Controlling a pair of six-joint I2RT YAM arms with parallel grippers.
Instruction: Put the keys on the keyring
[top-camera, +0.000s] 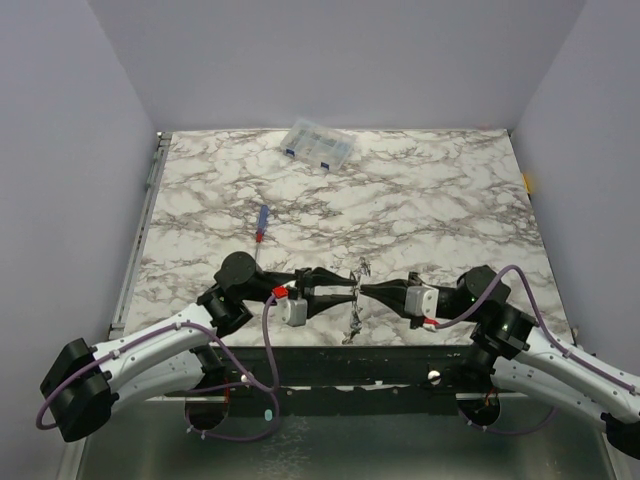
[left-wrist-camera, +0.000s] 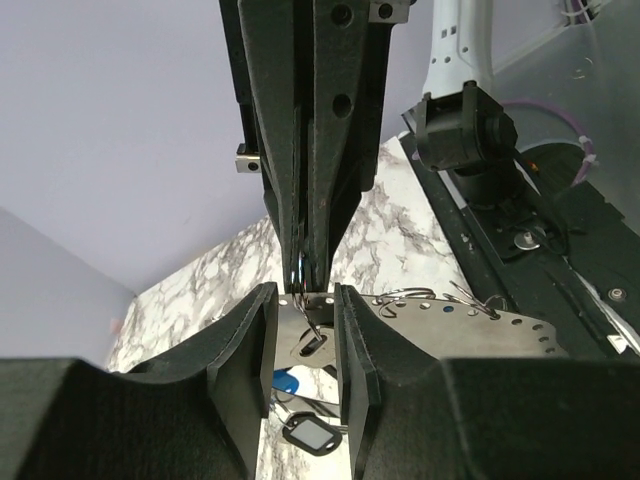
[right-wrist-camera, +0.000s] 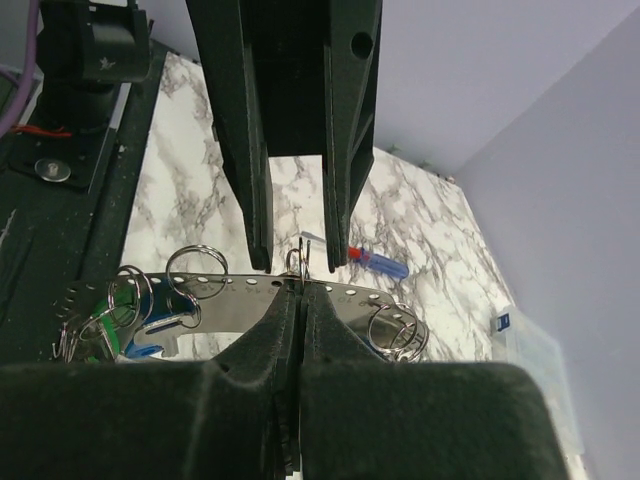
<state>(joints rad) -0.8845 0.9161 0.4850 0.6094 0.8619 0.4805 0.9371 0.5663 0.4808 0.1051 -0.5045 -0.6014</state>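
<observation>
Left hand (left-wrist-camera: 305, 300), right hand (right-wrist-camera: 300, 292) at keyring (right-wrist-camera: 232, 305)

One screwdriver (top-camera: 260, 224), one clear box (top-camera: 318, 144), one keyring (right-wrist-camera: 240, 305); keys (right-wrist-camera: 125, 322) too bunched to count.

At lower centre, the left gripper (left-wrist-camera: 305, 305) straddles the keyring (left-wrist-camera: 450, 322) with parted jaws. The right gripper (left-wrist-camera: 303, 272), reaching from the right, pinches it. Tagged keys (left-wrist-camera: 308, 435) hang below.

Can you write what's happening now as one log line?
left gripper straddles keyring | right gripper shut on keyring | keys dangling by keyring
</observation>
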